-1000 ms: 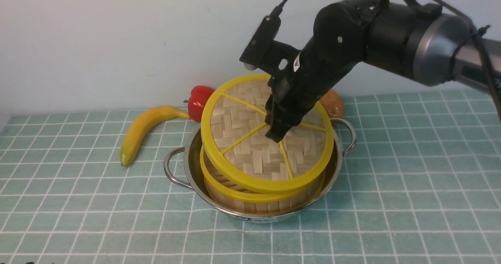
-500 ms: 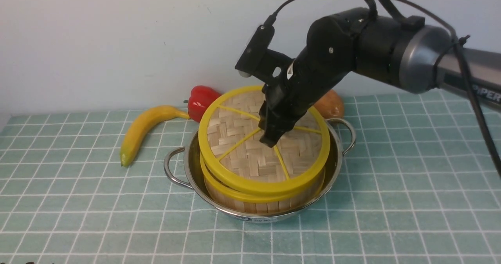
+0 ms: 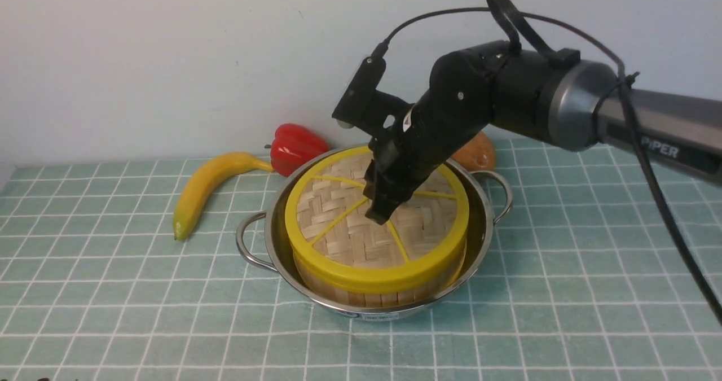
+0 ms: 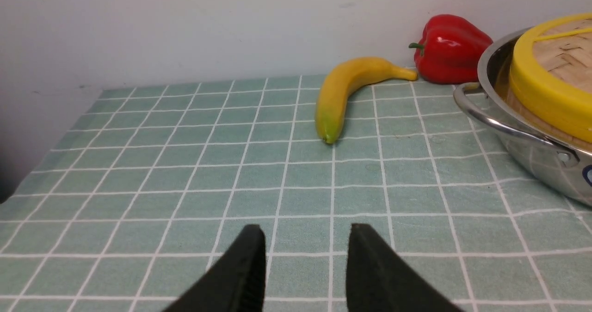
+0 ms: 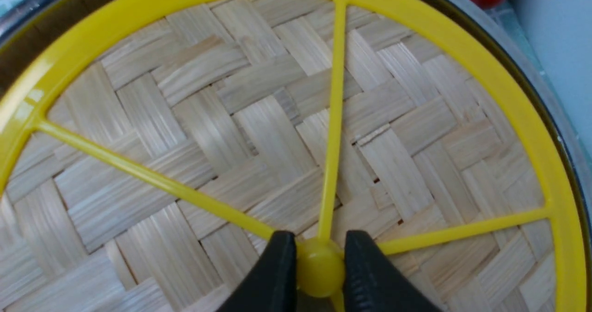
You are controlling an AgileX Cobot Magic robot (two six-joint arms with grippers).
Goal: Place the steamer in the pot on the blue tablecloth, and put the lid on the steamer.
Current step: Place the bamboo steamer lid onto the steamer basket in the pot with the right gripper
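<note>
Lid seated on steamer, R gripper pinching the knob from above at a slant.

The right gripper is clamped on the small yellow centre knob of the flat round woven-bamboo lid with thick yellow rim and thin spokes; jaws sit either side of the knob, touching it. Lid looks level, rim to rim on the round bamboo steamer basket, which sits inside the wide shiny stainless-steel pot with loop handles on the pale teal-blue grid tablecloth, mid-scene. Key relation: tool is directly over lid's centre, wrist leaning in from the far right, so the next move is likely just let go and lift straight up; a sideways pull could drag the lid off. The left gripper hangs parted, holding nothing, low over cloth well left of the pot.
</note>
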